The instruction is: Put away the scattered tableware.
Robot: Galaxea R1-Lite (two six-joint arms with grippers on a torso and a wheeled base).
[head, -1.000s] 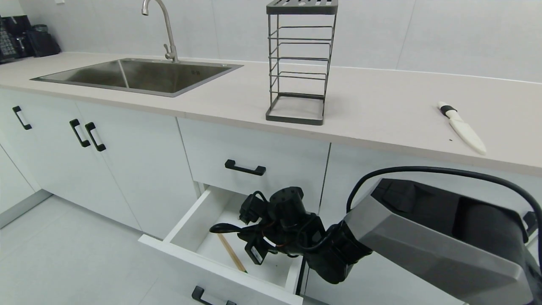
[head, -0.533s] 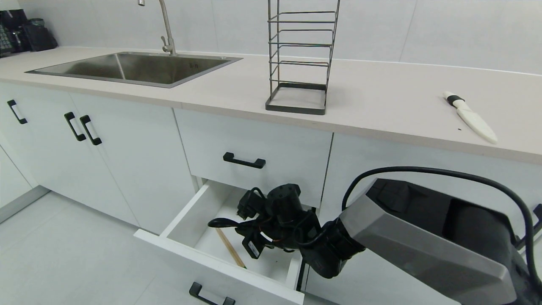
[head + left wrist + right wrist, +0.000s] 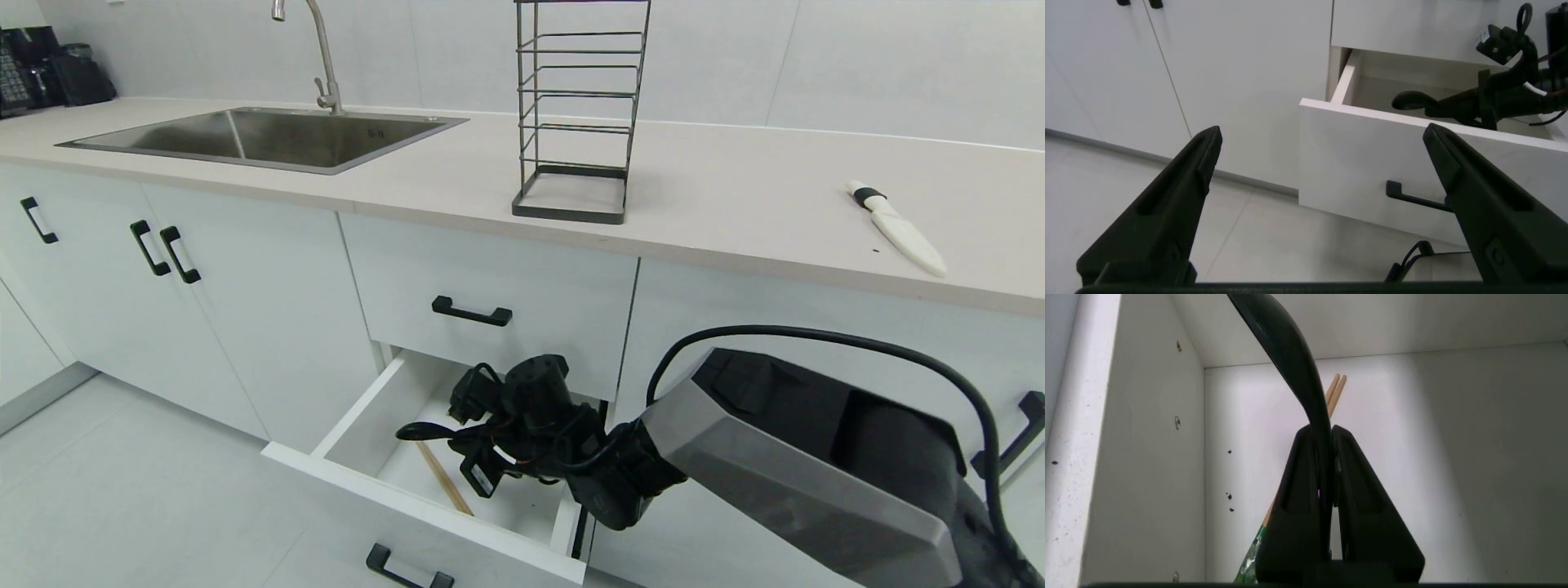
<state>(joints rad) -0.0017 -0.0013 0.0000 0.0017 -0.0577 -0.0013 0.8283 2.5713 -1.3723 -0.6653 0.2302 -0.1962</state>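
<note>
Still, your right tool [image 3: 467, 441] stays clenched on the black spoon [image 3: 418, 430], low in the middle of the head view, over the open drawer [image 3: 408, 510]. That tool has still shifted a little in the last second, so I judge the release is yet to come. Chopsticks [image 3: 445, 487] lie underneath. Your left tool [image 3: 1323, 135] hangs spread apart. A knife [image 3: 898, 230] waits at the right of the tabletop [image 3: 735, 188]. You cannot see the spoon's handle end inside the grip.

Head overlooks counter [image 3: 735, 196]; wrists (right nearest) face drawer [image 3: 367, 490].
</note>
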